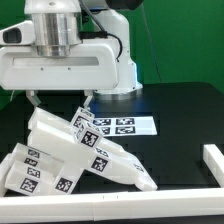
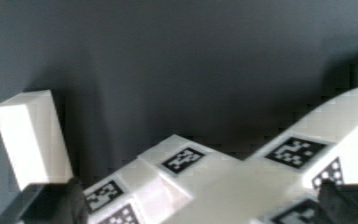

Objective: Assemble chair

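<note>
My gripper (image 1: 60,100) wide open, empty, above chair (image 1: 70,150) parts; marker board (image 1: 120,127) beyond, border rail (image 1: 214,165) exterior view's right.

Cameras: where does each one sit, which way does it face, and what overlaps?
Exterior view: off the arm, looking across the black table at the chair parts and marker board; arm and gripper show.
Wrist view: on the wrist, facing down at the chair parts; a dark fingertip shows.
Shared: the tagged chair parts.

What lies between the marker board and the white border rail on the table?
Nothing: the exterior view shows only bare black table between the marker board and the white border rail.
</note>
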